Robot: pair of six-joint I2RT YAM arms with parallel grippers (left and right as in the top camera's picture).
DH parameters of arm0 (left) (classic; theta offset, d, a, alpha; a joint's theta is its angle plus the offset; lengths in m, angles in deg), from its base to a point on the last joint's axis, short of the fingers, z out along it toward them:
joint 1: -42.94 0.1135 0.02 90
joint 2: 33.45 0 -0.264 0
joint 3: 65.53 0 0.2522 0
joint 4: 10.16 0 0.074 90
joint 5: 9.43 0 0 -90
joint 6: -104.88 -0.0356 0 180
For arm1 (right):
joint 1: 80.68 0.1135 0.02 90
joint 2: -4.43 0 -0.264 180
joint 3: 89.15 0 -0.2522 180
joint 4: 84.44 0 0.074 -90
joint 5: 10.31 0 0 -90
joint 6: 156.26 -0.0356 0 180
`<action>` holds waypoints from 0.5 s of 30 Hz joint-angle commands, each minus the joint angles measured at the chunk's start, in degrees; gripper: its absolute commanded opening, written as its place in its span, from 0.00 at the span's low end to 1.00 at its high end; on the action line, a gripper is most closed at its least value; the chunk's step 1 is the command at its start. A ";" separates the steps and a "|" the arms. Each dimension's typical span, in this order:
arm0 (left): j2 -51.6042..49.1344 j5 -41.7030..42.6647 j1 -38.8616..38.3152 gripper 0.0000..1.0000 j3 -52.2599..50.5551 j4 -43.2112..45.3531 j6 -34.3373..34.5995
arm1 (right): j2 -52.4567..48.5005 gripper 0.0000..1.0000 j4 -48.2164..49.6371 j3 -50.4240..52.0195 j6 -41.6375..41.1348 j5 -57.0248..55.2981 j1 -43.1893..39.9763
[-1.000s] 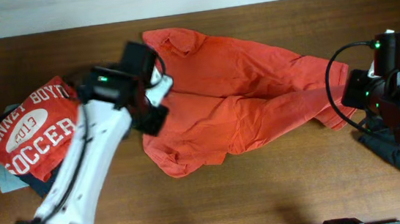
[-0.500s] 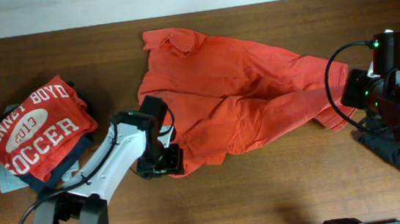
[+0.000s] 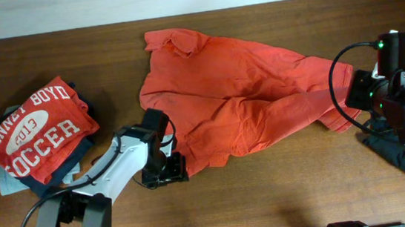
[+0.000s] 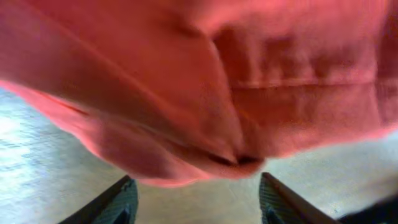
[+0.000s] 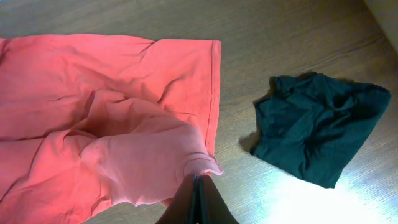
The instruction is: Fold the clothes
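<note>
Stage early | folded red SOCCER T-shirt (image 3: 40,133) stacked left | crumpled orange-red collared shirt (image 3: 238,95) unfolded | left gripper (image 4: 196,186) spread at hem | right gripper (image 5: 196,186) closed, hold unclear

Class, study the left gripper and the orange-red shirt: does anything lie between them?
Nothing visible does. The open left gripper faces the bunched hem of the orange-red shirt, with only a strip of bare table between them.
</note>
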 commanded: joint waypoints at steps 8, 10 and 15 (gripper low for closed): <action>-0.20 -4.50 2.38 0.34 -0.26 2.56 0.87 | -0.09 0.04 -0.61 -0.76 -0.52 -1.33 -0.48; -0.50 -4.79 2.38 0.34 -0.26 2.62 0.83 | -0.09 0.04 -0.63 -0.76 -0.52 -1.33 -0.48; -2.69 -5.01 2.38 0.26 -0.26 3.63 -1.03 | -0.09 0.04 -0.66 -0.76 -0.52 -1.33 -0.48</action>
